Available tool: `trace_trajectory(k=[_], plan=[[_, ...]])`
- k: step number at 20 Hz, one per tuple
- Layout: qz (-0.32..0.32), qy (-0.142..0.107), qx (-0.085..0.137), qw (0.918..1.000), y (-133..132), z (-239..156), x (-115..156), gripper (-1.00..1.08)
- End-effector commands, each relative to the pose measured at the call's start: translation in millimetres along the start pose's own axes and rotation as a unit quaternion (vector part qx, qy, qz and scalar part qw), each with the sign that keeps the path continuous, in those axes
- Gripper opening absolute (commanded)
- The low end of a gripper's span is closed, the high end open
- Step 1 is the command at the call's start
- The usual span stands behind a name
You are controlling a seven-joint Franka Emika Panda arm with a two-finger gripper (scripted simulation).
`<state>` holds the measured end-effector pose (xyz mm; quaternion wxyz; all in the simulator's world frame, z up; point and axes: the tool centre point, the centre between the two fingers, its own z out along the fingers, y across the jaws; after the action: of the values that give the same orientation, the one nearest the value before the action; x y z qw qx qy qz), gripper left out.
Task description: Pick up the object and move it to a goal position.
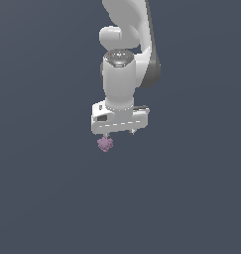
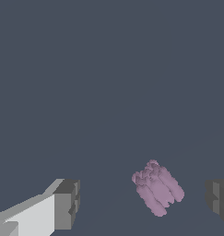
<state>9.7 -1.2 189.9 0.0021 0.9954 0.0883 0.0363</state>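
The object (image 1: pixel 105 144) is a small lumpy pale purple-pink blob on the dark grey surface. In the exterior view it sits just below the fingertip on that view's left. My white gripper (image 1: pixel 119 133) points straight down above it and is open. In the wrist view the object (image 2: pixel 157 188) lies between the two dark finger pads (image 2: pixel 67 203), closer to the pad at the far edge (image 2: pixel 218 196) and touching neither. The gripper (image 2: pixel 142 197) holds nothing.
The plain dark grey surface (image 1: pixel 42 198) fills both views. The white arm (image 1: pixel 123 59) rises above the gripper to the top of the exterior view. No other objects or markers show.
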Motion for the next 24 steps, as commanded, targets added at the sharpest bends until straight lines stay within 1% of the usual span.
trace_trajectory(k=[1, 6, 12, 16, 24], plan=[[-0.022, -0.003, 0.000, 0.9998, 5, 7, -4, 1.00], [-0.076, -0.009, 0.000, 0.9971, 17, 24, -15, 1.00], [-0.143, -0.017, 0.002, 0.9895, 31, 44, -30, 1.00], [-0.188, -0.021, 0.004, 0.9819, 40, 57, -40, 1.00], [-0.268, -0.028, 0.011, 0.9630, 54, 79, -59, 1.00]])
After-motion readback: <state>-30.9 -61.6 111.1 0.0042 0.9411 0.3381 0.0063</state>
